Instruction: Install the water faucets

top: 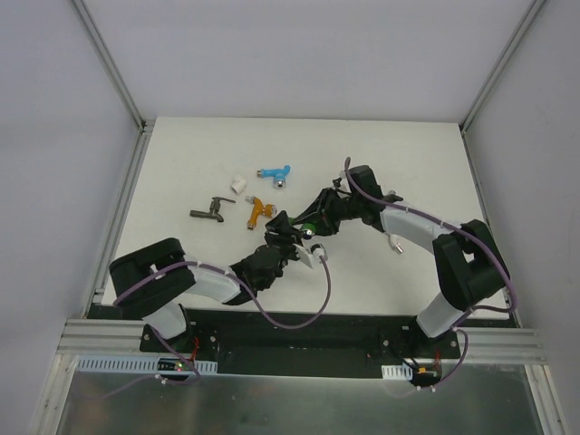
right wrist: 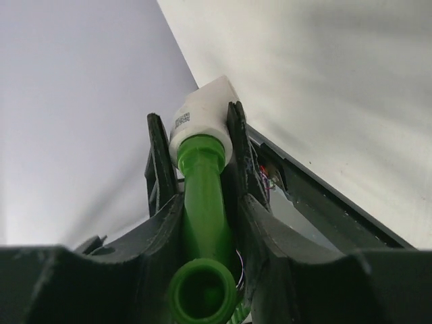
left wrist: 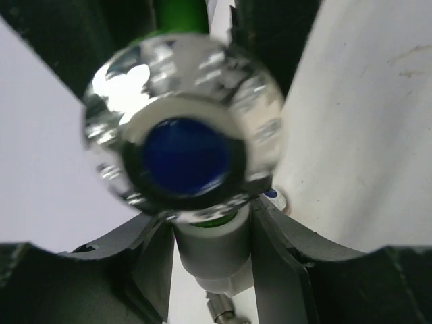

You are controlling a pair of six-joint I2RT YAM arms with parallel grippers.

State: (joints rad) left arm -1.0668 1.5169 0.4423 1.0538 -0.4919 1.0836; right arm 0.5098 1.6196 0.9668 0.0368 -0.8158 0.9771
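The green faucet (right wrist: 202,196) lies between my right gripper's (right wrist: 197,145) fingers, which are shut on it, spout mouth toward the camera. Its far end sits in a white pipe fitting (right wrist: 201,118). My left gripper (left wrist: 212,250) is shut on that white fitting (left wrist: 212,246), just below the faucet's silver knob with a blue centre (left wrist: 183,128). In the top view both grippers meet mid-table, left (top: 302,254) and right (top: 313,225), on the green faucet (top: 308,227). A blue faucet (top: 274,172), an orange faucet (top: 258,211) and a dark grey faucet (top: 210,212) lie on the table.
A loose white pipe fitting (top: 238,185) lies behind the dark grey faucet. A small silver piece (top: 396,243) lies beside the right arm. A purple cable (top: 326,281) loops off the left arm. Aluminium frame posts bound the white table (top: 408,163).
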